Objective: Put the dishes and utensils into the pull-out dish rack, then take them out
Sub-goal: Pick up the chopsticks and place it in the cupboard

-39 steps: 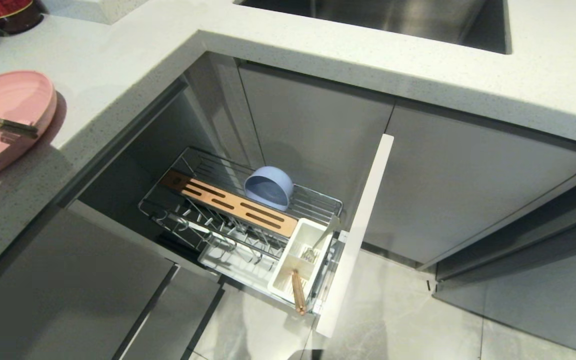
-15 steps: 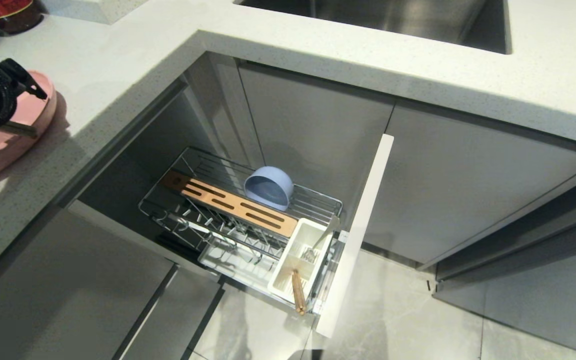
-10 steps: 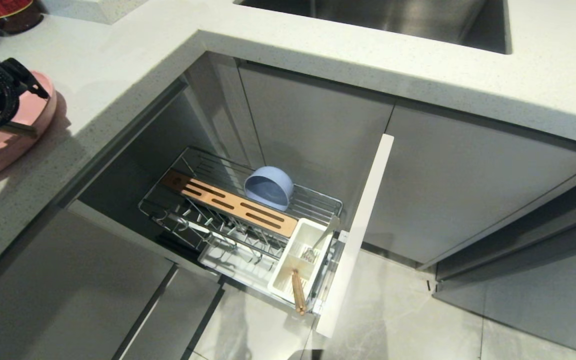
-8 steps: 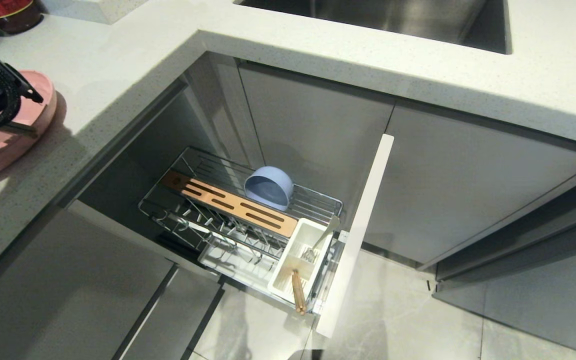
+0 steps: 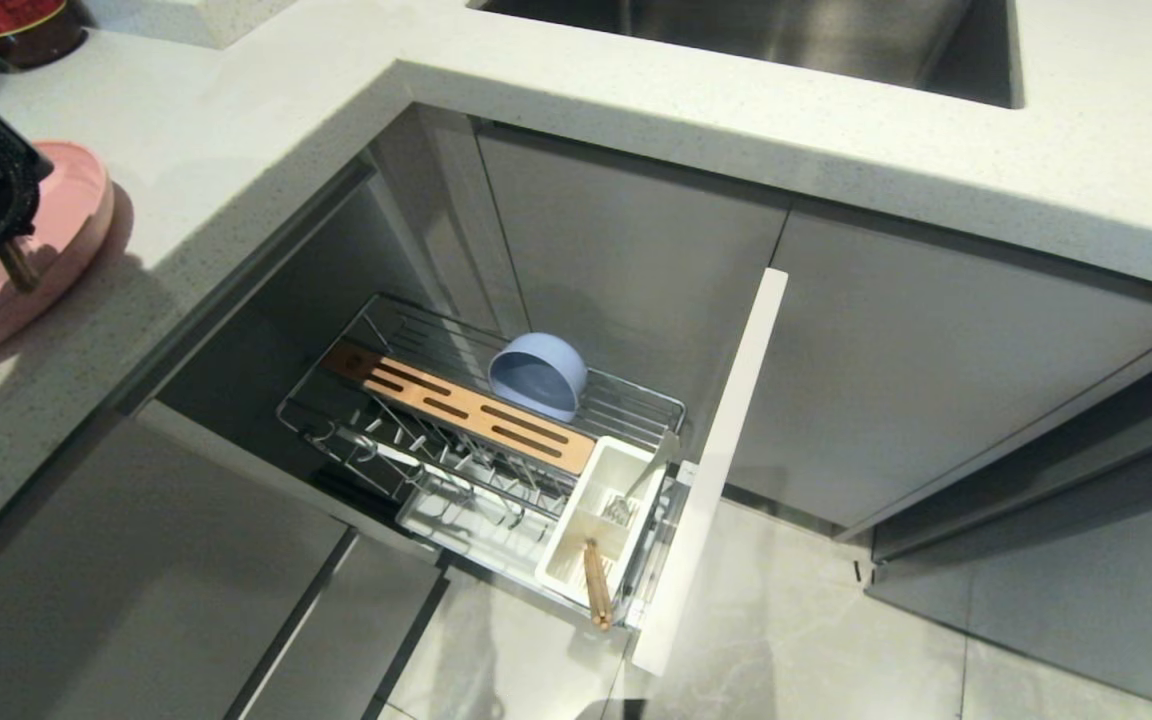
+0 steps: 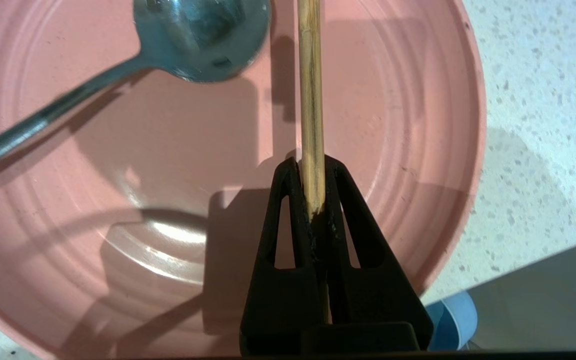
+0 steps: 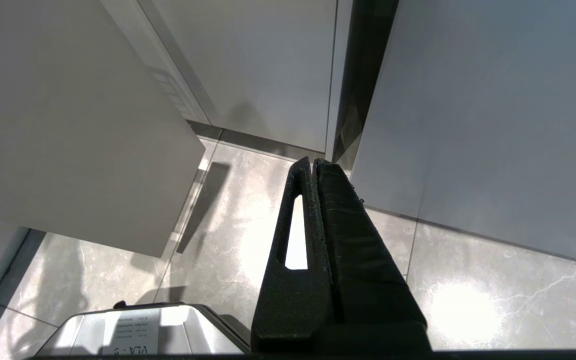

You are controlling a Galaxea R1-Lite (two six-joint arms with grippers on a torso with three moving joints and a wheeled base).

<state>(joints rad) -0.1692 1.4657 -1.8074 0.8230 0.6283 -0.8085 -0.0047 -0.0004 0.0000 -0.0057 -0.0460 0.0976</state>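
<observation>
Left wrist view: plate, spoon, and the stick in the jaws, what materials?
Pink plate: looks like glossy plastic, with bright sharp highlights and moulded concentric rings. Spoon: metal, polished, with mirror-like reflections in its bowl. Chopstick, pinched by the left gripper: pale wood or bamboo, with visible lengthwise grain and no gloss.

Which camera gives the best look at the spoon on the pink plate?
The left wrist view: the spoon lies across the pink plate, bowl and handle plain, beside the left tool shut on a chopstick. The head view shows the plate but not the spoon clearly, and the right wrist view shows none of it.
</observation>
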